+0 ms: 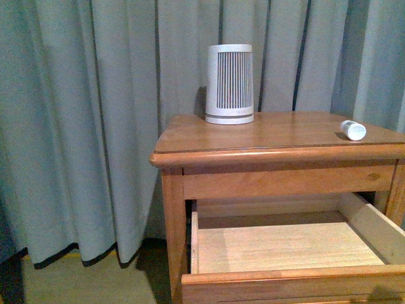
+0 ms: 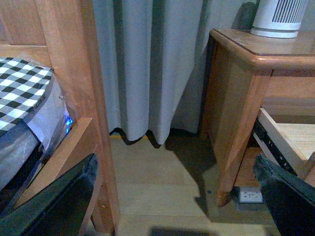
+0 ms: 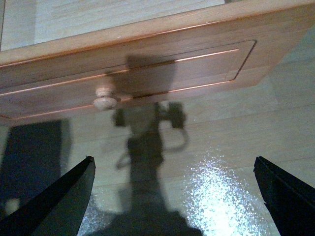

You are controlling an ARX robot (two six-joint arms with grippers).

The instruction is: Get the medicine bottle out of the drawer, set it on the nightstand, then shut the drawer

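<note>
White medicine bottle [image 1: 353, 130] lying on its side near right edge of nightstand [image 1: 285, 152] top, placing apparently done. Drawer [image 1: 291, 247] standing open, empty inside; closing remaining. Right gripper [image 3: 174, 196] hanging spread apart before drawer knob [image 3: 106, 98]; left gripper [image 2: 182, 196] idling, also spread apart.

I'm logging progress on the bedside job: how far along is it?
Done: the medicine bottle lies on its side on the nightstand top, and the drawer looks empty. In hand: nothing; both grippers are open, the right gripper facing the drawer knob. Left: closing the drawer, which is pulled out.
</note>
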